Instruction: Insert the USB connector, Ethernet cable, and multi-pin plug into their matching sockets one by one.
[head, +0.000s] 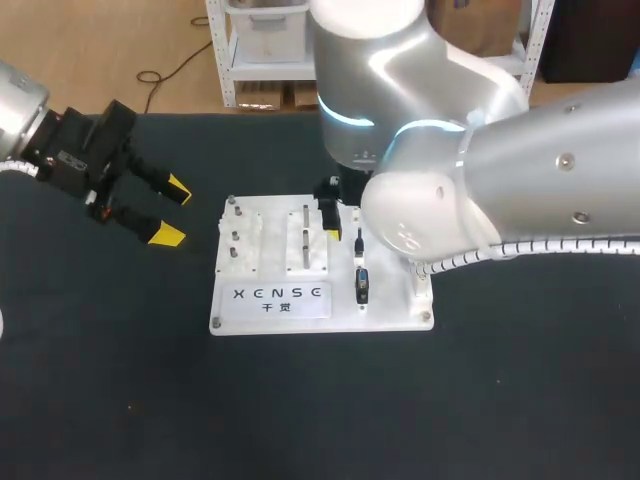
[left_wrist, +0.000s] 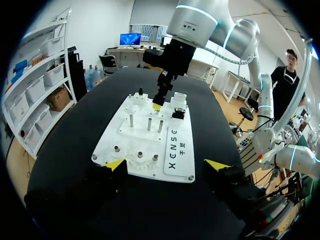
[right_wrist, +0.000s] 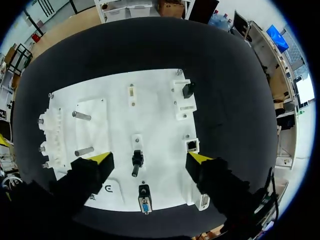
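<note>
While the left jaws gape wide and empty beside the white board (head: 390, 300), the right jaws hang wide open above it. Under them a black plug (right_wrist: 136, 161) and a multi-pin plug (right_wrist: 144, 204) sit on the board; the right arm (head: 520, 170) hides the board's far corner from the head view.

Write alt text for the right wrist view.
The right gripper hangs open over a white board on a black table, a small black plug showing between its yellow fingertips. A blue-faced connector sits near the board's edge, and two metal pegs stand off to one side.
</note>
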